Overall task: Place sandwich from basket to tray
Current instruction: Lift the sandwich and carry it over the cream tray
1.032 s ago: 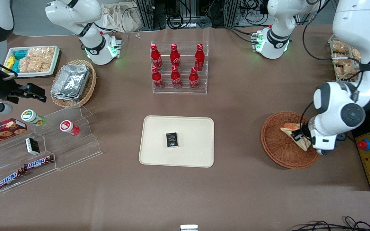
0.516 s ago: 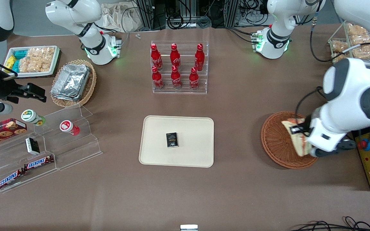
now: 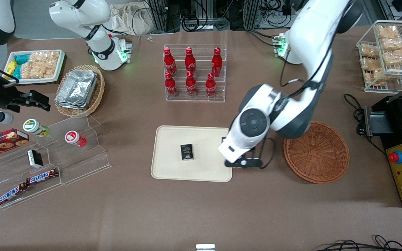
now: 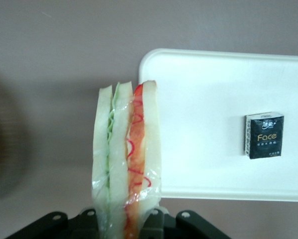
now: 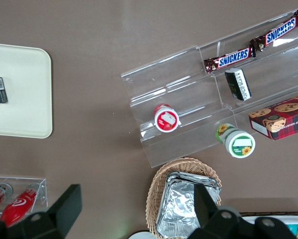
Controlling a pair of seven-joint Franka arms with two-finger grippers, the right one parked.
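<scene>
Brown table (image 3: pixel 124 216) is seen throughout. Sandwich (image 4: pixel 126 159) is gripped upright by closed gripper (image 4: pixel 126 221), held above the tray (image 3: pixel 169 167) edge nearest the basket (image 3: pixel 316 152). Small black pack (image 3: pixel 186 152) lies on tray.

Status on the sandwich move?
Gripper shut on sandwich, above the tray edge nearest the basket. Basket empty. Small black Face packet mid-tray, apart from the sandwich.

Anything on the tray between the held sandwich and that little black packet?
Nothing: the left wrist view shows bare tray surface between the sandwich, which the gripper holds at the tray's edge, and the black packet.
</scene>
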